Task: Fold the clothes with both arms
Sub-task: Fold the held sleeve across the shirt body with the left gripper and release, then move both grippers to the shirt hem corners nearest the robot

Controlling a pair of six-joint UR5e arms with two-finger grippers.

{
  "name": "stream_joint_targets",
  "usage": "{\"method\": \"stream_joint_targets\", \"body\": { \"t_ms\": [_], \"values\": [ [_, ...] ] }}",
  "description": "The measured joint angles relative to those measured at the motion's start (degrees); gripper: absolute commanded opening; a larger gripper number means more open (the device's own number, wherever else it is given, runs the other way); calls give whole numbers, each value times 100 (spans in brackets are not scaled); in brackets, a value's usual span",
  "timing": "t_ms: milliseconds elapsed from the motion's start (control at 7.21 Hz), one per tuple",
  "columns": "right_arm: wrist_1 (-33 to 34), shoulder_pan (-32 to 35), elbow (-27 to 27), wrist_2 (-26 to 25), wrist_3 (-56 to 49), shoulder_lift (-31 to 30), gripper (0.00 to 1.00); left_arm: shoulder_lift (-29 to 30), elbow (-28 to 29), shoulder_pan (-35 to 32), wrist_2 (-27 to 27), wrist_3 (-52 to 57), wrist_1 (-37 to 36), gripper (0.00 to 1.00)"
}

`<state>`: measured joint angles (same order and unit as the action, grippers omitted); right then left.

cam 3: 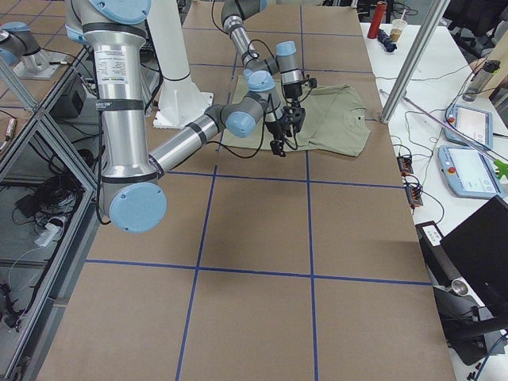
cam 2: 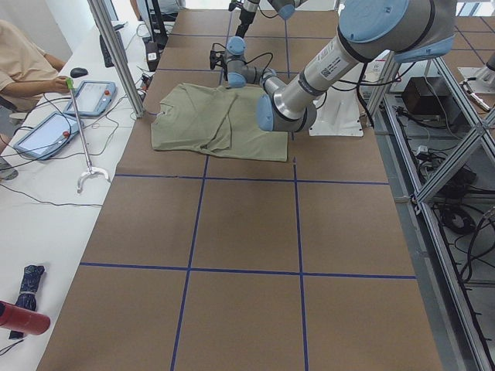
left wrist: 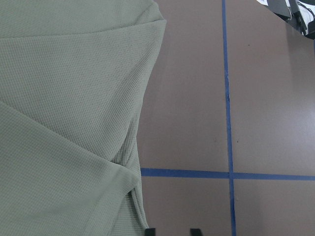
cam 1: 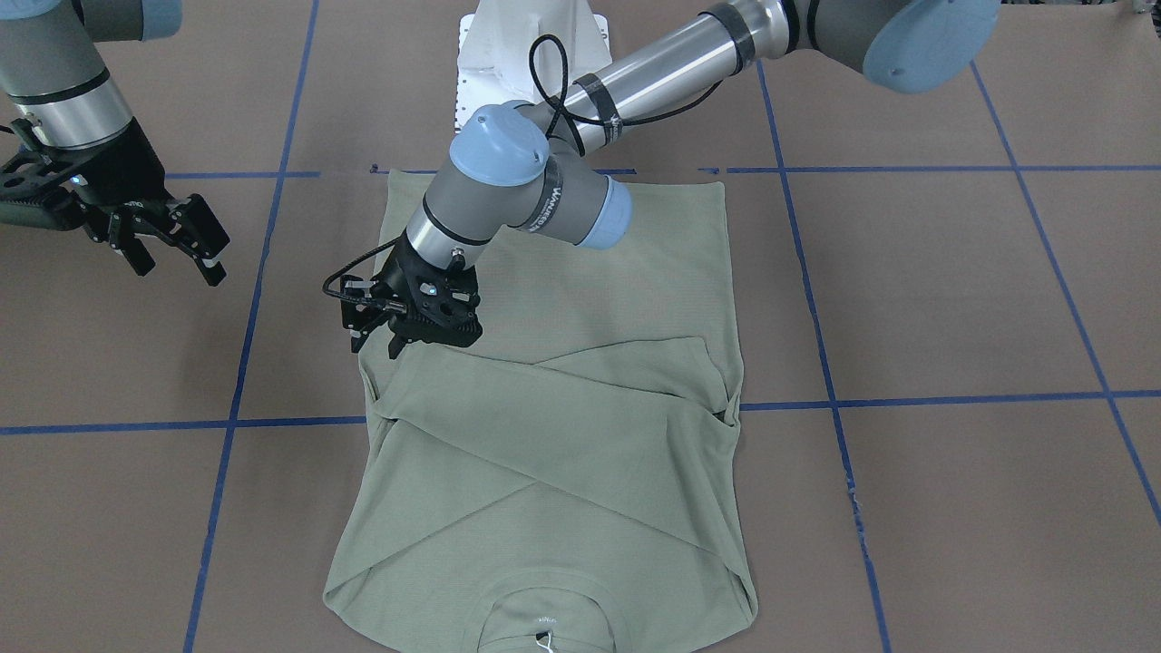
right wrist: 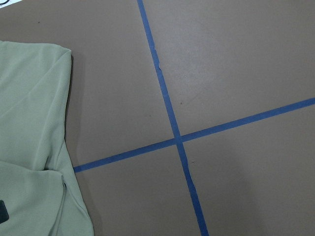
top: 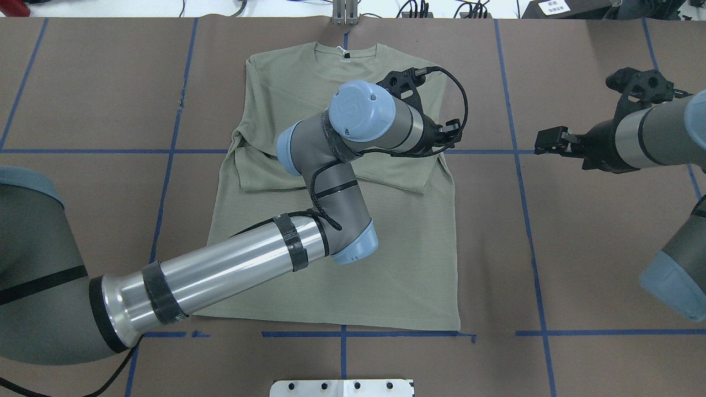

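Pale sage-green ribbed shirt (cam 1: 635,272) on brown counter (cam 1: 907,299), sleeves (cam 1: 508,408) crossed mid-frame; body folds remain. Left black tool (cam 1: 377,341) seemingly open at its edge; right tool (cam 1: 177,258) open, empty.

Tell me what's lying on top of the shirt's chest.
Both sleeves, folded inward and crossing each other over the shirt. The chest fabric beneath them is covered, so any print there can't be seen.

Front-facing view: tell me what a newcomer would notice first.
A pale green shirt lies flat in the middle of the table, both sleeves folded across its chest. The left arm reaches right across it, with the open left gripper at the shirt's edge by a sleeve fold. The right gripper hangs open off to the side, apart from the shirt.
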<state>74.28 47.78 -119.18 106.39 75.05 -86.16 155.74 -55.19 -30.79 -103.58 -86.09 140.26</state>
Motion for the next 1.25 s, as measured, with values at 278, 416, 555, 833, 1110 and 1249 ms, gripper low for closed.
{"method": "stream_joint_targets", "body": {
  "t_ms": [278,416,555,833,1110,1249],
  "values": [
    [-9,-264,22,-85,503,108,100,-826,-1096,-478,-744,13,-249,86],
    [-14,-684,0,-331,1111,193,100,-1499,-1837,-767,-1150,75,-327,86],
    [-7,-1344,-43,-846,1793,284,98,-2210,-2599,-965,-1385,266,-472,86],
    [40,-2897,-103,-2180,3201,418,92,-3303,-3886,-1142,-1556,830,-1061,85],
    [157,-4009,-98,-3077,4322,447,89,-4092,-4755,-1200,-1580,1113,-1337,86],
    [258,-4239,-64,-3232,4617,447,88,-4239,-4904,-1195,-1578,1136,-1368,87]
  ]
}}
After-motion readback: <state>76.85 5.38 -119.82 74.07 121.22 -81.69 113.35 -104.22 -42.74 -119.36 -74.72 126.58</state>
